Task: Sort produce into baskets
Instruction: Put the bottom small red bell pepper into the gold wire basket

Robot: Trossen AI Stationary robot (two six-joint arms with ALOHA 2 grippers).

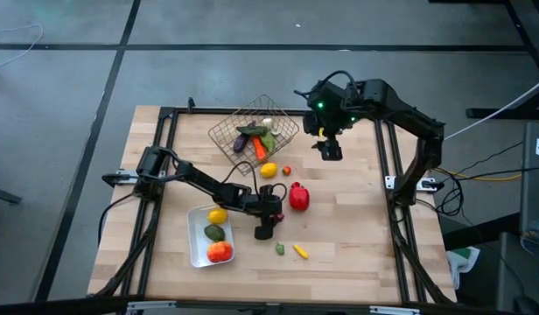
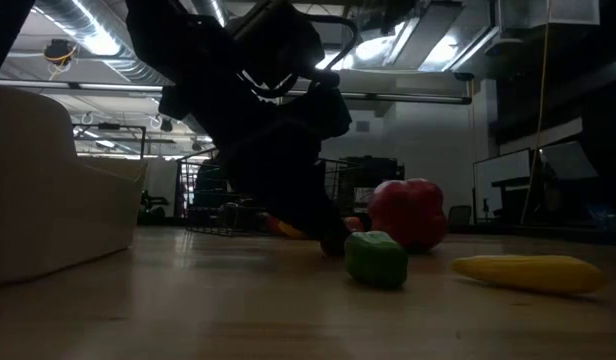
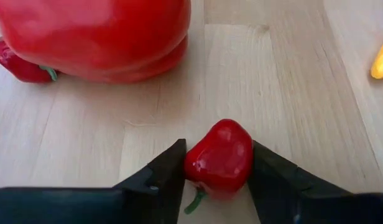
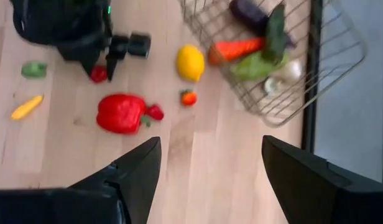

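Note:
My left gripper [image 1: 271, 217] is low over the middle of the table, shut on a small red fruit with a green stem [image 3: 217, 158], just short of the big red pepper [image 1: 297, 197]. My right gripper [image 1: 329, 149] hangs open and empty, high over the far right. The wire basket [image 1: 287, 118] at the far middle holds an eggplant [image 4: 250, 14], a carrot [image 4: 236, 48], a cucumber and a garlic. The white tray [image 1: 196, 249] at the near left holds a lemon [image 1: 217, 216], an avocado [image 1: 214, 232] and an orange tomato [image 1: 220, 252]. My left gripper pinches the small red fruit by its two opposite sides [image 3: 193, 163], one finger on each. The fingers slant down from the table's left, toward the big red pepper. The fruit sits at table level between the fingertips, its stem toward the gripper.
Loose on the table lie a lemon [image 1: 268, 169], a tiny tomato [image 1: 287, 170], another small red fruit [image 4: 155, 112] by the big pepper, a small green pepper [image 2: 376, 258] and a yellow piece [image 2: 533, 272]. A dark frame [image 1: 388, 157] runs around the table.

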